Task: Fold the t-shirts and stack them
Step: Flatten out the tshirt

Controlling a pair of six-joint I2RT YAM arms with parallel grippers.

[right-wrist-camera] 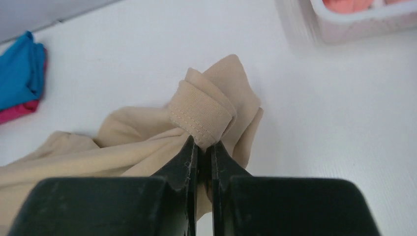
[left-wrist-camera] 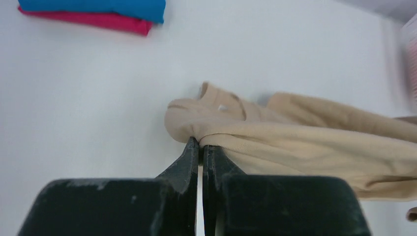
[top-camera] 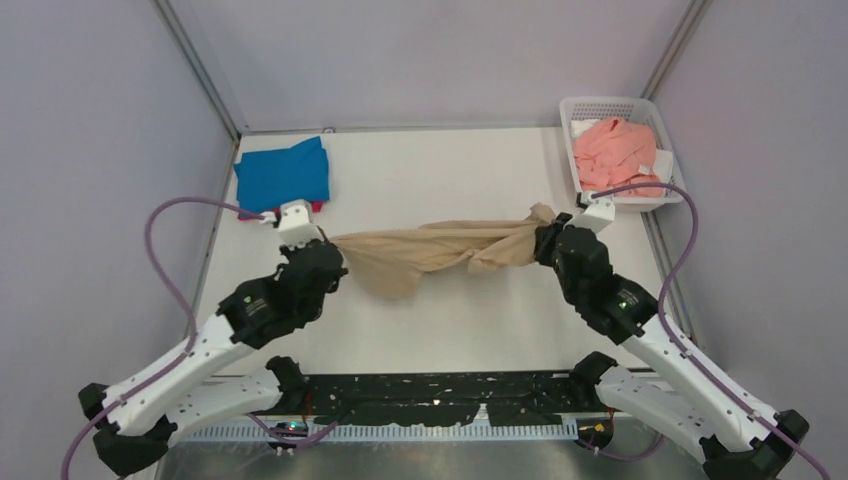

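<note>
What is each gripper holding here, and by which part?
Both hold the tan t-shirt, stretched between them: the left gripper pinches a bunched fold at one end, the right gripper a stitched hem at the other.

Lab test cell: grey panels (top-camera: 90, 150), white table (top-camera: 450, 310).

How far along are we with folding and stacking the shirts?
Done: the blue shirt lies folded on the magenta-red shirt at the far left. In hand: the left fingers and right fingers each pinch one end of the tan shirt, bunched and stretched between them, not yet folded. Left: the salmon pink shirt, crumpled in the white basket.
</note>
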